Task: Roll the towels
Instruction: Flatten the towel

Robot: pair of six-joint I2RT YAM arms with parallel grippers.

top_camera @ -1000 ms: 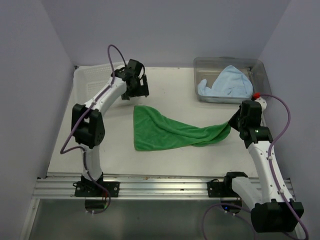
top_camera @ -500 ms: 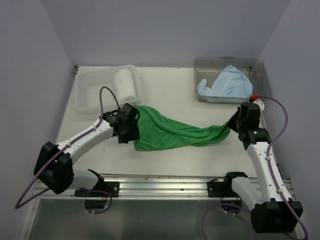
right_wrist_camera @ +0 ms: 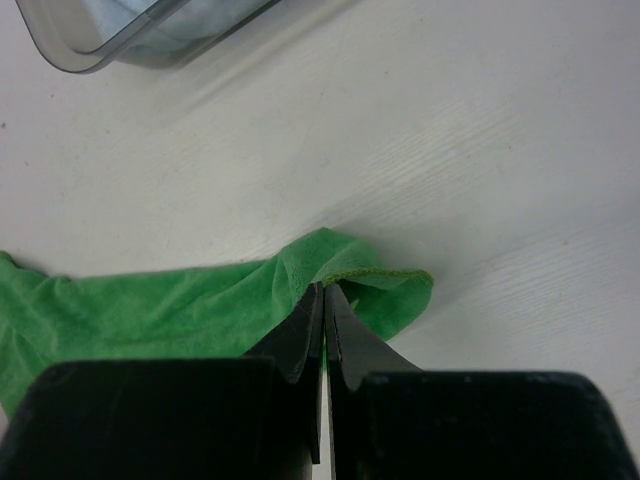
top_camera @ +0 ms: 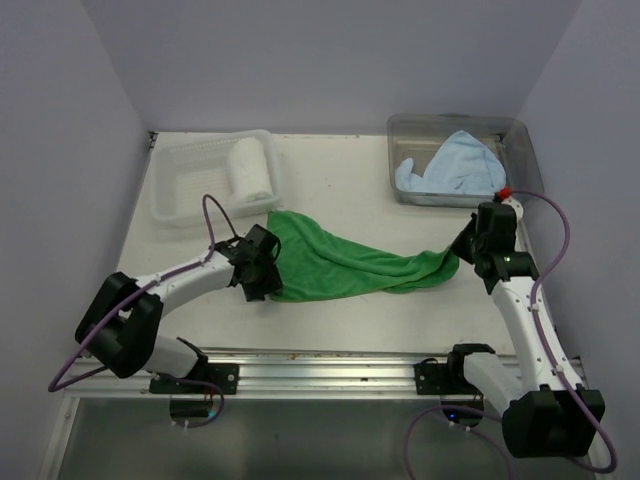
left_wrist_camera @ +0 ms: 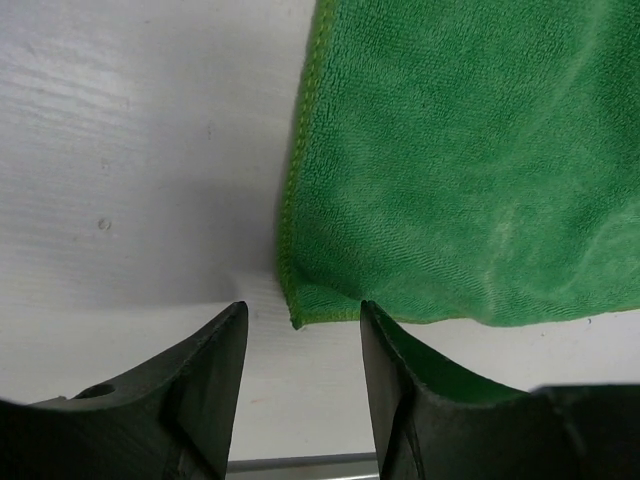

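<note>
Overhead view of a white table (top_camera: 340, 190), two robot arms reaching in from the near edge. Across the middle, a green towel (top_camera: 340, 262), long axis running left to right: broad and flat at the left end, narrowing to a bunched tail at the right.

Right pincer (top_camera: 461, 247) clenched on that tail. Seen close up from the right wrist: both tips pressed together, a fold of green cloth nipped between them, well above the table.

Left pincer (top_camera: 266, 290) down at the towel's left end, beside the near corner. Seen from the left wrist: two dark fingers (left_wrist_camera: 200, 380) parted, released, grasping nothing. Hemmed corner of the towel lying in the gap between the tips. Bare table to the left of the hem, green pile stretching away ahead and to the right, part of it hidden behind the right-hand finger. No clear contact between fingers and cloth.

Likely step: closing on that near left corner, ready to lift the broad end by it, with the tail still held. Left arm much the nearer to that end; right arm placed to keep the cloth taut.

At the far left, a lattice basket (top_camera: 185, 185) with a white towel (top_camera: 250, 170) already rolled inside. At the far right, a clear tub (top_camera: 415, 125) holding a crumpled blue towel (top_camera: 450, 165), not yet rolled.
</note>
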